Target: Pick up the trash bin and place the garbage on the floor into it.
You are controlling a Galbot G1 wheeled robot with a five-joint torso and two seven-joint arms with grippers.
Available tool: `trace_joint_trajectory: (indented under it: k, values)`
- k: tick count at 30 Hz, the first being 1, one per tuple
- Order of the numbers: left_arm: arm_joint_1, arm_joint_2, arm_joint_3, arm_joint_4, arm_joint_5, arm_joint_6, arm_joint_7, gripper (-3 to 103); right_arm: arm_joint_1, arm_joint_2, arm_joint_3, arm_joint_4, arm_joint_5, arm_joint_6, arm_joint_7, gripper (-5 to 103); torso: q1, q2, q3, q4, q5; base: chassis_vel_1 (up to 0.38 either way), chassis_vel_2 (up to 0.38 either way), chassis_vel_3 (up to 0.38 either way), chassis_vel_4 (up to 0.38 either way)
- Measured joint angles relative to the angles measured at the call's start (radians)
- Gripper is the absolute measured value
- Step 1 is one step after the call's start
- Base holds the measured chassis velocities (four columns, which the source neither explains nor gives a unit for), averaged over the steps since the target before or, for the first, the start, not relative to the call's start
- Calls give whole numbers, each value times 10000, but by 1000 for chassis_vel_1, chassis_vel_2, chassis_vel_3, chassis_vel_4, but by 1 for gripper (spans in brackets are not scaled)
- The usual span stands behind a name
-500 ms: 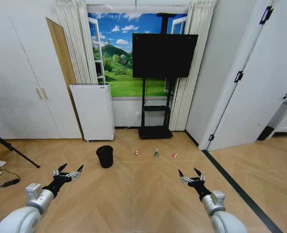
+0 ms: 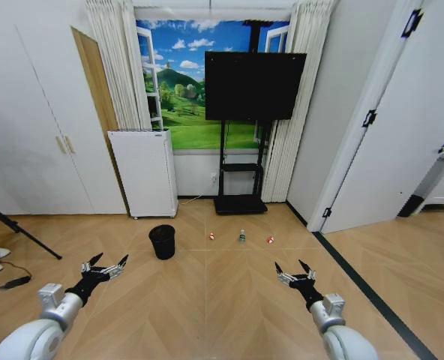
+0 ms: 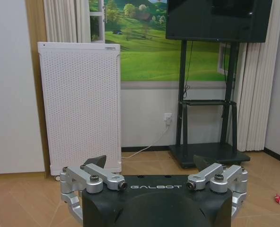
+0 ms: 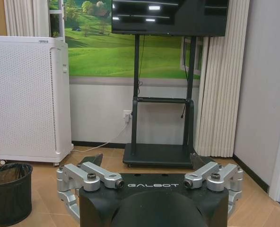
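Note:
The black trash bin stands upright on the wooden floor ahead and a little left; it also appears in the right wrist view. The garbage lies in a row to its right: a red-and-white piece, a small bottle and a second red-and-white piece. One piece shows in the left wrist view. My left gripper hangs open and holds nothing, well short of the bin. My right gripper is open too, short of the garbage.
A white perforated appliance stands against the back wall behind the bin. A TV on a black stand is behind the garbage. A tripod leg and a cable lie at the far left. Bare floor separates me from the bin.
My right arm has stayed in place. The bin, the garbage and the left arm stay where they were.

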Motion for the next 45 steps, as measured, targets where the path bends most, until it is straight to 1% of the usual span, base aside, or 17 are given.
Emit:
trace_joint_trajectory:
  k: [25, 36, 39, 41, 44, 45]
  values:
    - [-19, 9, -22, 194, 0, -81, 99, 100, 86, -13, -142, -109, -85, -35, 1, 100, -4, 1, -1, -1, -1, -15, 13, 14, -13]
    - [-43, 14, -22, 278, 0, -105, 144, 100, 110, -28, -218, -188, -120, 29, -15, 100, -2, 0, 0, -1, -3, -183, 197, 194, -200]
    - [-48, 14, -18, 322, 2, -116, 145, 100, 119, -26, -265, -196, -134, 30, -15, 100, -1, 0, 0, 1, 4, -243, 276, 266, -269]
    - [-53, 15, -15, 355, 4, -124, 149, 100, 120, -27, -281, -200, -143, 30, -15, 100, -1, 0, 0, 0, -3, -288, 291, 293, -293]
    - [-72, 22, -12, 411, 4, -146, 166, 100, 128, -25, -337, -209, -163, 28, -12, 100, 0, 0, 0, 0, 0, -296, 333, 301, -311]
    - [-75, 30, -13, 425, 4, -150, 174, 100, 130, -24, -364, -213, -179, 25, -11, 100, 2, -1, 1, 1, 9, -352, 347, 364, -360]
